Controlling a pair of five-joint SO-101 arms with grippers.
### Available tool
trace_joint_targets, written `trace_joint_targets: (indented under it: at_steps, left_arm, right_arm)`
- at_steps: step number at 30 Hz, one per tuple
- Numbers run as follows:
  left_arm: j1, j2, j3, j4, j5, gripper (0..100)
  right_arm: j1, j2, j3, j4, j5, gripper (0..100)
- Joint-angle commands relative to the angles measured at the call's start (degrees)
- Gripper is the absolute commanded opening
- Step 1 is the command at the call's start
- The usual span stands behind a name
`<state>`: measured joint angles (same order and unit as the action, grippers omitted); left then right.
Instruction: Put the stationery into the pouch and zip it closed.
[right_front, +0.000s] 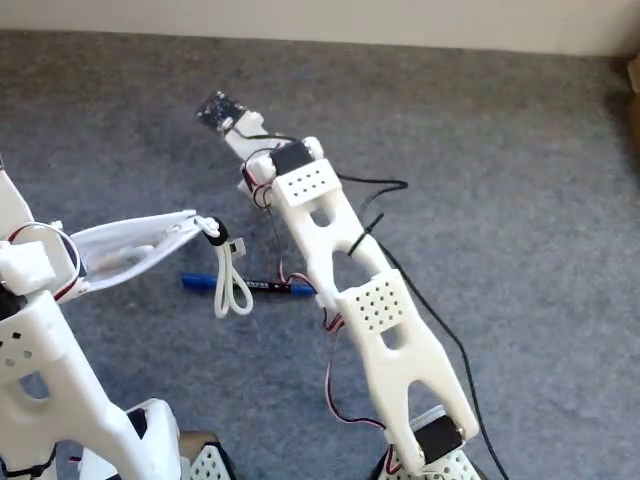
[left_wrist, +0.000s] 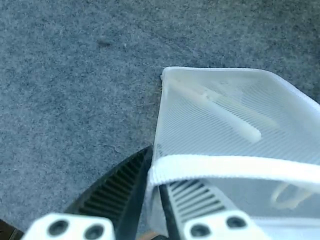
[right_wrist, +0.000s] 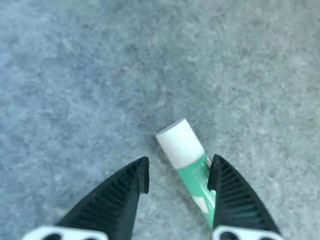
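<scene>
**A:** What worries you here?

**B:** The right gripper (right_wrist: 179, 167) is spread open, low over the grey carpet (right_wrist: 75, 75), with the glue stick (right_wrist: 182, 145) lying between its fingers. But the stick sits off-centre, right against one finger and well clear of the other. It's a round tube, so I'd judge an uneven squeeze could roll it out or nip only the white cap end.

**A:** And the other side?

**B:** The left gripper (left_wrist: 152, 197) is clamped on the rim of the white mesh pouch (left_wrist: 225, 100), holding it off the carpet. A pale white stick (left_wrist: 235, 122) already lies inside. It's a thin pinch on soft fabric — the mouth could sag shut or the rim could slip when something is pushed in.

**A:** Anything left out?

**B:** The blue pen (right_front: 205, 283) lies on the carpet just below the pouch, beside the looped white USB cable. The loop could snag a gripper going for it.

**A:** Any writing?

**B:** The glue stick's label (right_wrist: 200, 180) is green with white marks — nothing I can read. No print shows on the pouch.
</scene>
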<state>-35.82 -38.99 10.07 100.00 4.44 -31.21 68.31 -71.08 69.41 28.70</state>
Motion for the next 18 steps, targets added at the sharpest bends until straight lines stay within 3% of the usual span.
trace_joint_targets:
  at_steps: [1, 6, 12, 18]
  left_arm:
    - [-0.9, -0.2, -0.3, 0.0, 0.2, 1]
    - [-0.9, -0.2, -0.3, 0.0, 0.2, 1]
    - [-0.9, -0.2, -0.2, 0.0, 0.2, 1]
    - [-0.9, -0.2, -0.2, 0.0, 0.2, 1]
  right_arm:
    - [1.5, 1.8, -0.7, -0.2, 0.7, 17.7]
    - [1.5, 4.1, -0.7, 0.1, 0.7, 17.2]
    - [1.7, 4.0, -0.7, 0.3, 0.8, 0.3]
    - [2.2, 3.6, -3.7, 9.0, 0.8, 0.8]
